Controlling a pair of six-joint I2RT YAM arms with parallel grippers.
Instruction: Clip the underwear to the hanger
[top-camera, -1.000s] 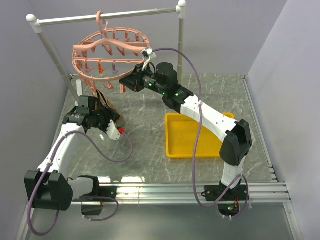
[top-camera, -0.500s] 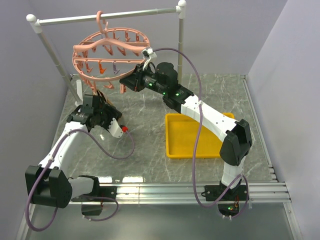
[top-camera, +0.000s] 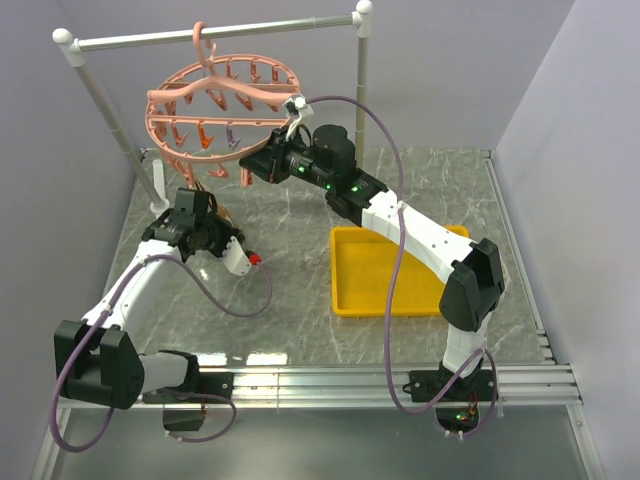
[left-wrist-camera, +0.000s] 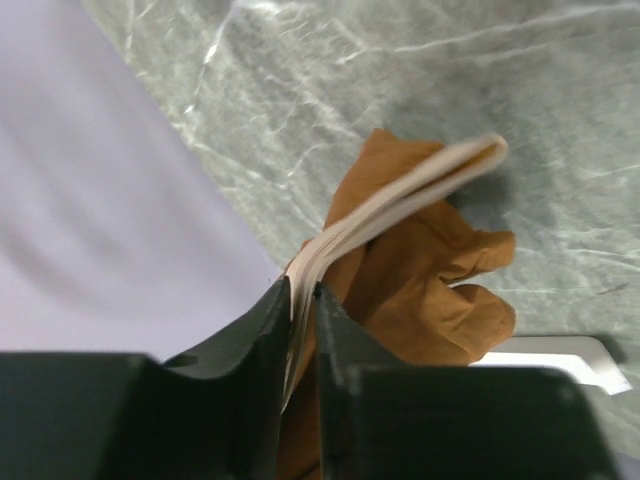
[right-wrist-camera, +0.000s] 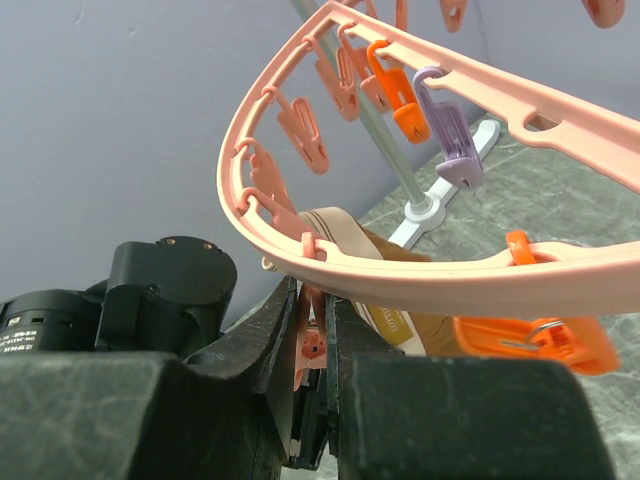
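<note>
One salmon-pink hanger (top-camera: 215, 100) hangs on one metal rail (top-camera: 130, 40), and there is one brown underwear (left-wrist-camera: 420, 270), one yellow tray (top-camera: 345, 300) and two robot arms: one left arm (top-camera: 130, 290), one right arm (top-camera: 420, 230). The hanger's pink clips overlap too much to count. The right wrist view shows one purple clip (right-wrist-camera: 445, 130) and at least two orange clips (right-wrist-camera: 390, 85).

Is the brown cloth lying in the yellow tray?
No, the underwear is pinched in the left gripper, over the table well left of the yellow tray.
</note>
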